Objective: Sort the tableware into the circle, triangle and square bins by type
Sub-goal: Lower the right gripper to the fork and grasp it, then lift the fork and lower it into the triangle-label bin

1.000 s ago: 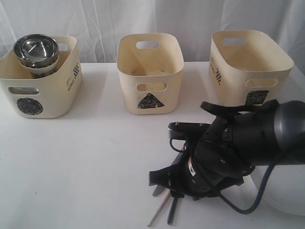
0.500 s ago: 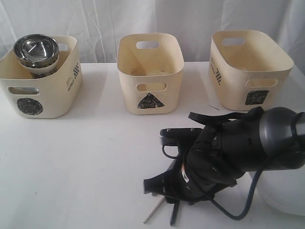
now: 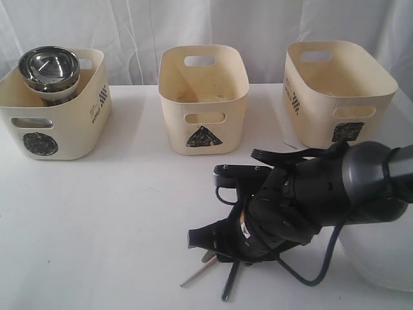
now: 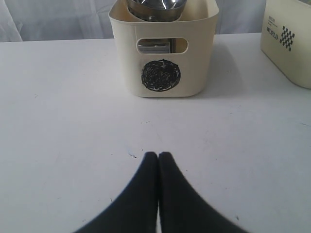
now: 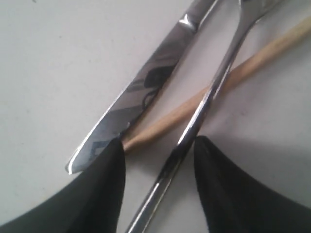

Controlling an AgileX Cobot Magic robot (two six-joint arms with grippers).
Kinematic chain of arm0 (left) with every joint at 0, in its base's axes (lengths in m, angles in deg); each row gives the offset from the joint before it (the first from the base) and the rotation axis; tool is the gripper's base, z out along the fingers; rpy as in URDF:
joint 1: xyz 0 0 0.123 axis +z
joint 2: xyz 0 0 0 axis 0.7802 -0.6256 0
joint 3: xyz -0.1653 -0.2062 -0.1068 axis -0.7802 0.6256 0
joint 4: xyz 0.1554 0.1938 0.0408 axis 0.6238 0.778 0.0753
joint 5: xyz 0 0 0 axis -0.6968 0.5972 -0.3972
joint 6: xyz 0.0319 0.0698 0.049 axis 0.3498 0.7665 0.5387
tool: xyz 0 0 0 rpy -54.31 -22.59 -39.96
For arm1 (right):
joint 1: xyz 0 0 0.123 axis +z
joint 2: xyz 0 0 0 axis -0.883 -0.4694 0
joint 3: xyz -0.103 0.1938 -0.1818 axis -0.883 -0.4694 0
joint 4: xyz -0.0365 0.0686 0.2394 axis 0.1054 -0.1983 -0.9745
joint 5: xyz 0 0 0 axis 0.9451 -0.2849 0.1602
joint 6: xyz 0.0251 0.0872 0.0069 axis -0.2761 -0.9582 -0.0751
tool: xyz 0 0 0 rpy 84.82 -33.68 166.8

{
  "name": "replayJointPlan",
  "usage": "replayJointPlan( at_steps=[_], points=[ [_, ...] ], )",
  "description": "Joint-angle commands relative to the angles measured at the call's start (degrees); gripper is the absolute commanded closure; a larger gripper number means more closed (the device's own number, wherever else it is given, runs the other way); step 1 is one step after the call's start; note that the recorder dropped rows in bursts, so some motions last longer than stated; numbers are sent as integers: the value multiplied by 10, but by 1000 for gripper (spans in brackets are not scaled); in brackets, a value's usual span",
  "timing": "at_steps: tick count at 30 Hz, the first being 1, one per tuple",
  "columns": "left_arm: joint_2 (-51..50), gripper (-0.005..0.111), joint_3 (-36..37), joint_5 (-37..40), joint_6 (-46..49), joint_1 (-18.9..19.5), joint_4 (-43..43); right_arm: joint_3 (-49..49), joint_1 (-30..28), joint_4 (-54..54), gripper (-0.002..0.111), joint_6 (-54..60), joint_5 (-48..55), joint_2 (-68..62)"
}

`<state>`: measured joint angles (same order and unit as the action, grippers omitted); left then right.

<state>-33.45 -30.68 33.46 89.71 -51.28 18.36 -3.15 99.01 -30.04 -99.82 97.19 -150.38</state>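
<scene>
The right pincer point(image 5: 159, 145) is apart, with the spoon point(image 5: 214, 87) between its tips and the knife point(image 5: 141, 87) and chopstick point(image 5: 252, 63) just beside. The left pincer point(image 4: 158, 155) is together.

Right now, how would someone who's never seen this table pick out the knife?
On the white table, look under the open pincer of the black arm. Slim pieces lie bunched there. The knife is the broad, flat, mirror-bright blade, unlike the thin steel handle and the wooden chopstick beside it.

A plain white desk point(image 3: 129, 206) spreads in front of me, and a pale, softly folded curtain point(image 3: 258, 26) hangs behind its far edge.
</scene>
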Motion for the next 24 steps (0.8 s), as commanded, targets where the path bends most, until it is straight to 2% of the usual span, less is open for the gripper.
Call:
replayJointPlan(
  at_steps=[1, 10, 15, 24],
  points=[
    [2, 107, 2, -1, -3, -1, -3, -12, -5, 0, 74, -35, 18, -28],
    [2, 107, 2, -1, -3, -1, -3, -15, -5, 1, 108, -64, 44, -28],
    [2, 107, 2, -1, -3, -1, -3, -17, -5, 16, 108, -63, 64, 0],
    [2, 107, 2, -1, -3, -1, -3, -60, -5, 43, 108, -78, -24, 111]
  ],
)
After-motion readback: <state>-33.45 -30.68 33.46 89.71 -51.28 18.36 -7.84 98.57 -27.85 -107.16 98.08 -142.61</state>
